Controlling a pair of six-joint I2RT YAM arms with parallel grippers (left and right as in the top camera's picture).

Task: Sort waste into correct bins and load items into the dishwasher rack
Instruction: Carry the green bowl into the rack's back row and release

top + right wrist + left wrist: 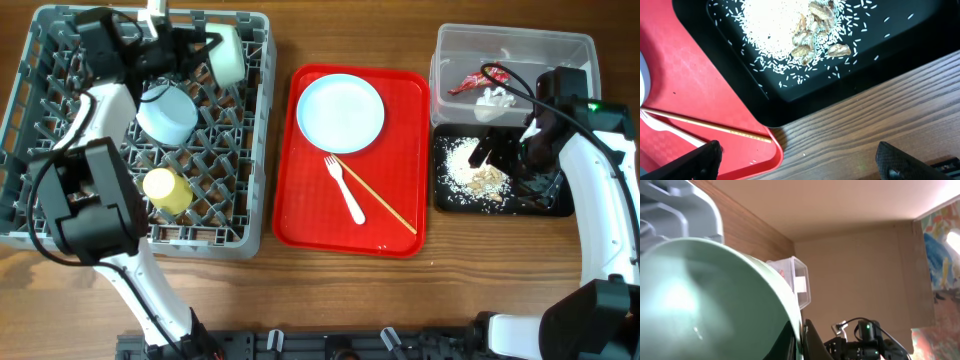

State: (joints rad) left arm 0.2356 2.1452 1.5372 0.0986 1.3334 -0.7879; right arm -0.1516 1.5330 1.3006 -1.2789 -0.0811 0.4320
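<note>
Two arms in view. Left gripper point(193, 47) is over the far right corner of the grey dishwasher rack point(200, 240), jaws closed on the rim of the pale green bowl point(227, 52), which is held tipped on its side. In the left wrist view the bowl point(705, 295) fills the lower left of the frame, with a dark finger point(813, 341) right against its rim. Pale blue bowl point(165, 113) sits in the middle of the rack and the yellow cup point(167, 190) is nearer the front, both apart from the gripper. Right gripper point(503, 152) hangs over the black tray point(445, 203), jaws spread fully wide and holding nothing; the wrist view shows its fingertips point(702, 159) far apart above the wood table point(865, 115). Rice grains point(775, 25) and beige food scraps point(815, 30) lie in the black tray. Clear plastic tub point(560, 50), just behind the black tray, holds the red wrapper point(468, 84) and white tissue point(492, 100). Red serving tray point(290, 200) sits between the rack and the bins, carrying the white plate point(340, 112) at the far end, with the white fork point(345, 188) and wooden chopstick point(380, 200) crossing just in front of it.
</note>
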